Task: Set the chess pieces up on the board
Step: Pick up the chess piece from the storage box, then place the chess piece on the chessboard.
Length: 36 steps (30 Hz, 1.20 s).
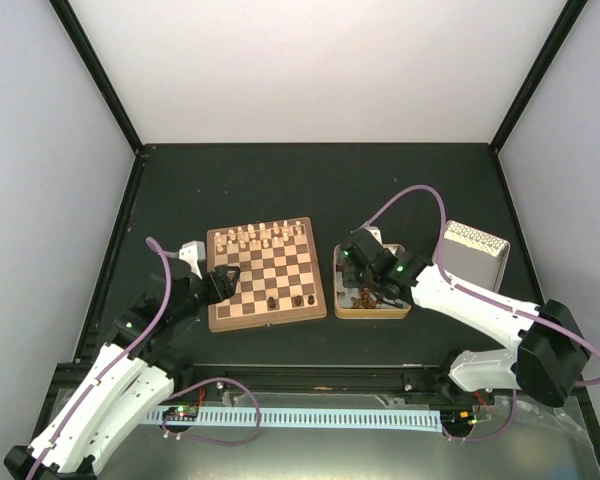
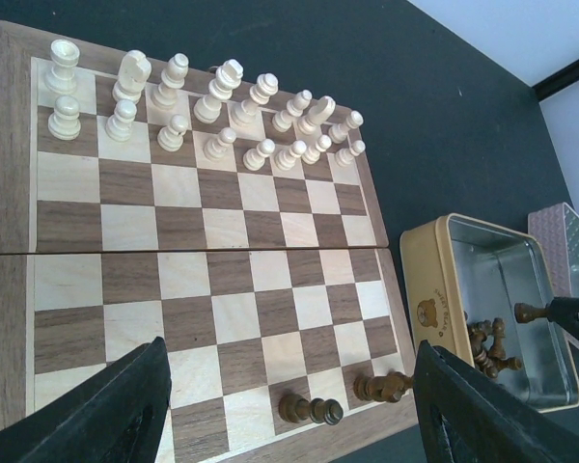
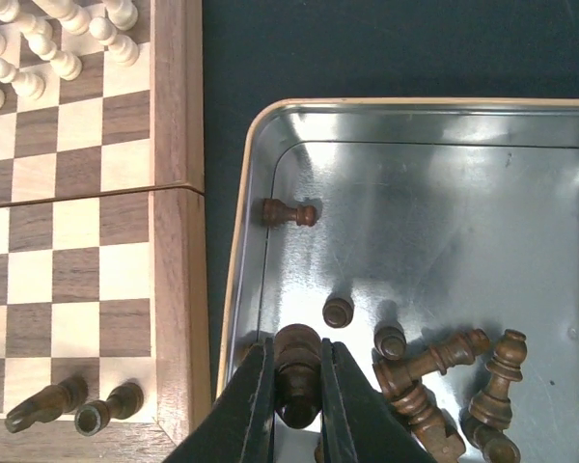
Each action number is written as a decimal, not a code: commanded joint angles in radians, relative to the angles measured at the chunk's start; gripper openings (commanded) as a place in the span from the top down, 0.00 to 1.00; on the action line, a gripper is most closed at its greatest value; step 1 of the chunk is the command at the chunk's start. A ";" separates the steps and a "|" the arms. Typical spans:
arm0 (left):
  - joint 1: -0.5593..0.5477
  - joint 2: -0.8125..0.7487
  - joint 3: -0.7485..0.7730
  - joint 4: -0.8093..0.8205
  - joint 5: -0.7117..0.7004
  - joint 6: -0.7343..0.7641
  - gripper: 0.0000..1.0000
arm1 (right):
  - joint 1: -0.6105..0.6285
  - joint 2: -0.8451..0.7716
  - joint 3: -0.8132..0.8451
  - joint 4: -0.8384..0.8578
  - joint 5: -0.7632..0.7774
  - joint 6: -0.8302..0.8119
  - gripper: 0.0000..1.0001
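Closest to the right wrist camera, the right gripper (image 3: 295, 371) has its two fingers pinched shut on a dark chess piece (image 3: 297, 345), which shows as a rounded knob between the pads. It sits at the near left corner of the metal tin (image 3: 415, 108), just right of the board (image 3: 179, 145). More loose dark pieces (image 3: 434, 362) lie tumbled along the tin's near side, some touching, and one pawn (image 3: 289, 213) lies apart by the left wall. A few placed dark pieces (image 3: 106, 409) are on the board's near row, while the pale chessmen (image 2: 212, 106) fill the far rows.

The left gripper (image 2: 291, 347) hovers over the board's left edge with its fingers spread wide, holding nothing.

These pieces look light, rigid and smooth-turned, so they probably roll and slip easily. A narrow pinch across the stem below the head seems safest, keeping the base level for setting down.
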 commanded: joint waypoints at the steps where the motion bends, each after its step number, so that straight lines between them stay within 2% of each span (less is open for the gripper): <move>1: 0.006 -0.004 0.020 0.027 0.019 0.015 0.30 | -0.005 -0.018 0.036 -0.005 -0.020 0.001 0.93; 6: 0.006 -0.003 0.021 0.027 0.021 0.015 0.30 | -0.002 -0.002 0.059 0.044 -0.126 -0.008 0.92; 14: 0.006 -0.017 0.010 0.026 0.021 0.011 0.30 | 0.002 0.031 0.048 0.222 -0.411 0.020 0.92; 19: 0.006 -0.027 0.008 0.021 0.009 0.009 0.30 | 0.037 0.079 0.070 0.272 -0.459 0.038 0.92; 25: 0.006 -0.036 0.010 0.004 -0.010 0.009 0.30 | 0.104 0.189 0.170 0.198 -0.306 0.023 0.92; 31: 0.006 -0.050 0.018 -0.020 -0.028 0.012 0.29 | 0.187 0.303 0.297 0.034 -0.019 -0.010 0.92; 36: 0.006 -0.057 0.022 -0.035 -0.037 0.013 0.29 | 0.235 0.379 0.388 -0.037 0.069 -0.031 0.92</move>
